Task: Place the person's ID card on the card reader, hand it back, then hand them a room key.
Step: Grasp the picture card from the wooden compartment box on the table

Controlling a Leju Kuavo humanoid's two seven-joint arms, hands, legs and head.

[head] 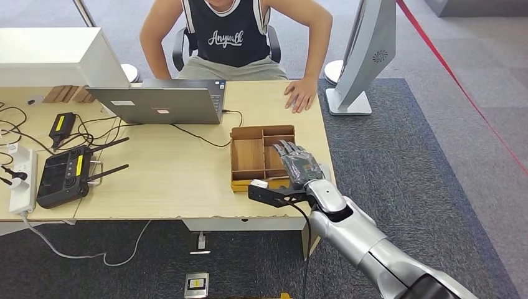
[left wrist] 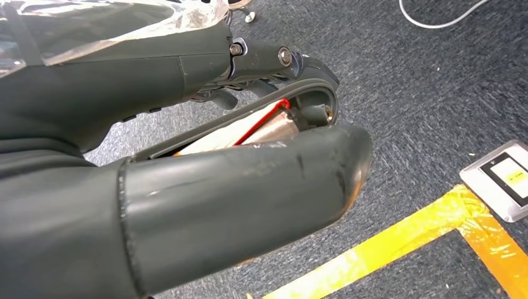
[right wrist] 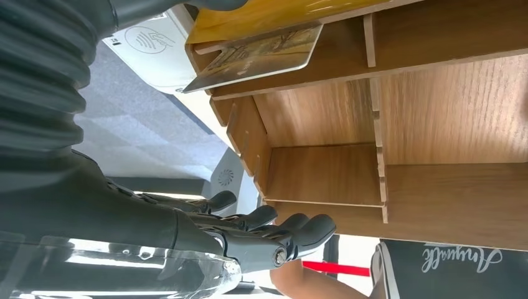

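Right hand [head: 295,163]: hovering over the wooden tray [head: 247,156] on the desk [head: 174,180], fingers extended and apart, holding nothing. Card [right wrist: 261,55]: lying in a tray compartment. Left hand [left wrist: 187,156]: over the floor.

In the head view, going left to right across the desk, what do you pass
White power strip → black controller → grey laptop → wooden tray → right hand → grey stand.
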